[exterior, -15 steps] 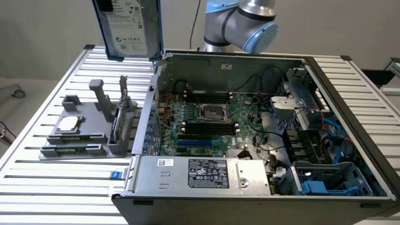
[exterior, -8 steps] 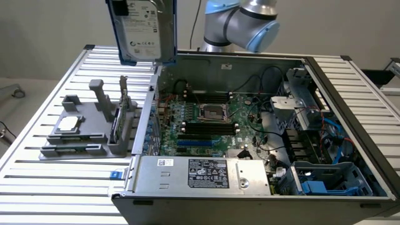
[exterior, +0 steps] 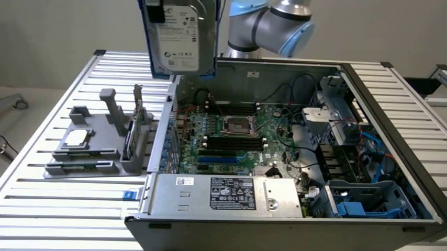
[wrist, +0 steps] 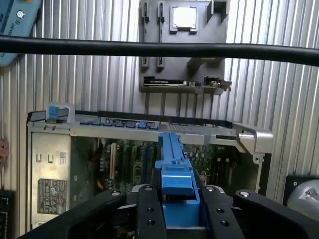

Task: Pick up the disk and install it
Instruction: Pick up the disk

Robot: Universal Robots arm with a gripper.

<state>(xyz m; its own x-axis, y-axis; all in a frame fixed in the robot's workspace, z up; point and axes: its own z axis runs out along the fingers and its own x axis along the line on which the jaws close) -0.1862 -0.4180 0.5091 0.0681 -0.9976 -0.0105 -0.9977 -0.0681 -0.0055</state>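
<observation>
Hand (wrist: 178, 190) is clamped on the disk (exterior: 180, 36), black fingers (wrist: 149, 209) pinching its blue plastic carrier edge-on. The silver drive hangs upright, label facing out, high over the case's edge on the exterior view's left. It's probably held vertical to slot into a bay.

Below, big to small:
- slatted aluminium table (exterior: 42, 209)
- open steel PC case (exterior: 279, 73) on its side, internals exposed for access
- green motherboard (exterior: 231, 130)
- boxy grey power supply (exterior: 223, 193)
- grey moulded fixture (exterior: 98, 157) beside the case, cradling a flat silver chip (exterior: 77, 137)
</observation>
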